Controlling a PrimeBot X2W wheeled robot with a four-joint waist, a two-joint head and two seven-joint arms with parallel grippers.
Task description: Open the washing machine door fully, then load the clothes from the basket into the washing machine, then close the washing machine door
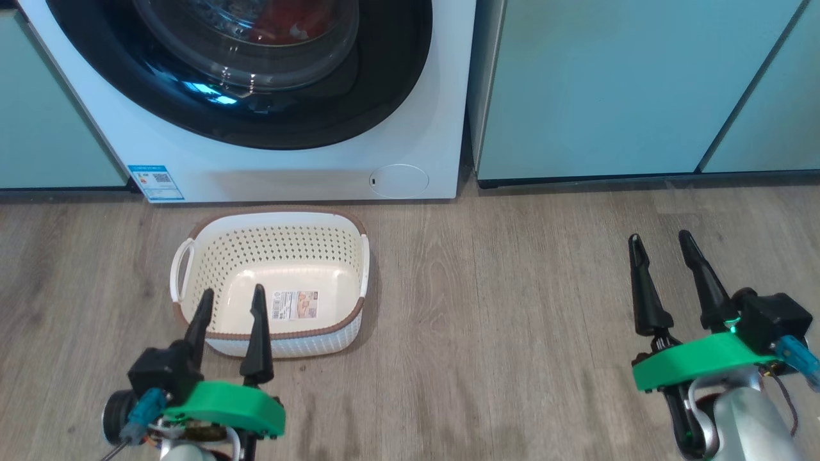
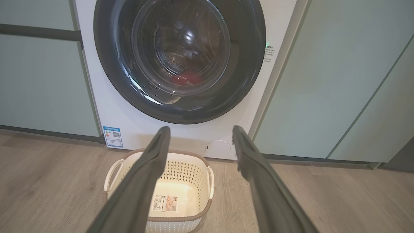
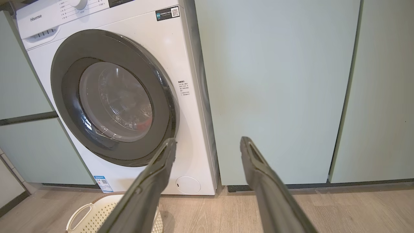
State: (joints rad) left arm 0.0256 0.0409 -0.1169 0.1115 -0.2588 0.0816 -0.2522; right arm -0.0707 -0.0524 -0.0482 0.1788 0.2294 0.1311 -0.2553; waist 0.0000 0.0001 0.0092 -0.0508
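The white washing machine (image 1: 307, 173) (image 2: 136, 126) (image 3: 181, 58) stands against the wall with its round black-rimmed door (image 1: 384, 96) (image 2: 245, 64) (image 3: 64, 64) flat against its front. Red clothes (image 1: 291, 22) (image 2: 186, 78) (image 3: 147, 121) show through the glass, inside the drum. The cream basket (image 1: 349, 333) (image 2: 181, 168) (image 3: 97, 212) sits on the floor before the machine, holding nothing but its label. My left gripper (image 1: 232, 296) (image 2: 200, 132) hovers open over the basket's near rim. My right gripper (image 1: 660, 240) (image 3: 208, 144) is open above bare floor, well right of the basket.
Pale teal cabinets (image 1: 628, 89) (image 3: 275, 81) flank the washer on both sides. A small round white flap (image 1: 398, 180) sits low on the machine's front. Wooden floor (image 1: 500, 307) stretches between basket and right gripper.
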